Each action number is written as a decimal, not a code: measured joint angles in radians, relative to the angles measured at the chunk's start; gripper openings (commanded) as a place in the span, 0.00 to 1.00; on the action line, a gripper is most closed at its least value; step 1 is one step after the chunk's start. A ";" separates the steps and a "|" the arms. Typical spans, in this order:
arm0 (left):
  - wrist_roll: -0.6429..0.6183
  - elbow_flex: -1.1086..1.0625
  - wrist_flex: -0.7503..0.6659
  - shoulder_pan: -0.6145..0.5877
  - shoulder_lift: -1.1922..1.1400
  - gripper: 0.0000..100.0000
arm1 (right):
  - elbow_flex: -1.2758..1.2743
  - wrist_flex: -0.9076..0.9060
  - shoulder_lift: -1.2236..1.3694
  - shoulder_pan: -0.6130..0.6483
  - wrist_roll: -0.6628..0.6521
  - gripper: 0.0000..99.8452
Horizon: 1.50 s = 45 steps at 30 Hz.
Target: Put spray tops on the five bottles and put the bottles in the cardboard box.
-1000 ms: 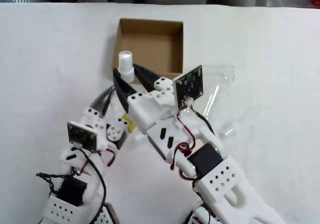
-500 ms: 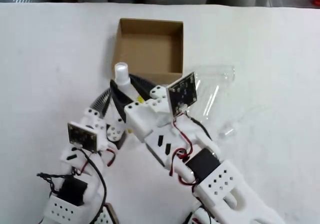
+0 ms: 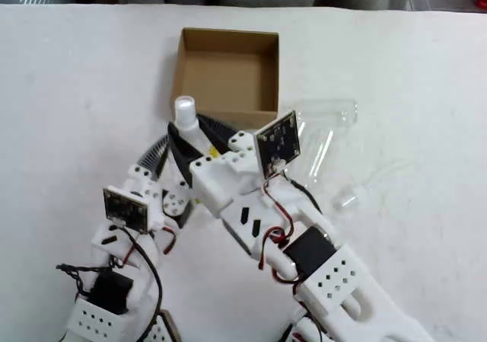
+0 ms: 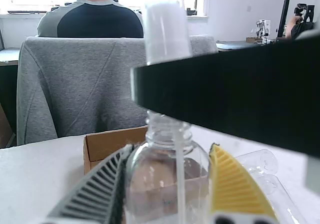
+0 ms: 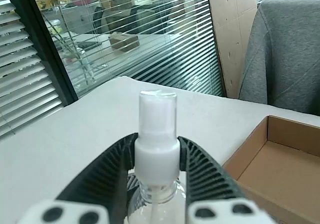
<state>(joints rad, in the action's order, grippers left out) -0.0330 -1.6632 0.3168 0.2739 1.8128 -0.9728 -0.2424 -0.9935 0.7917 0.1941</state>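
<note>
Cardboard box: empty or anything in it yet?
Empty: the high view shows the cardboard box with a bare floor, nothing inside.

L gripper [image 4: 171,154], R gripper [image 5: 156,143] both clamped, tips adjacent.

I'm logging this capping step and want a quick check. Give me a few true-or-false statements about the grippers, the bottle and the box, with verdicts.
1. The right gripper is shut on the spray top. True.
2. The left gripper holds the bottle by its body. True.
3. The held bottle stands inside the cardboard box. False: it stands upright outside the box, by its near wall.
4. The spare bottles stand upright. False: they lie on their sides on the table beside the box.
</note>
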 measured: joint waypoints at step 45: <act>-0.003 -0.028 -0.002 -0.008 0.000 0.09 | 0.417 -0.422 0.319 0.011 -0.094 0.02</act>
<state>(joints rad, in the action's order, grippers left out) -0.0361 -1.6909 0.3153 0.2662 1.8128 -0.5554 -0.6644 -0.6743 0.8025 0.1005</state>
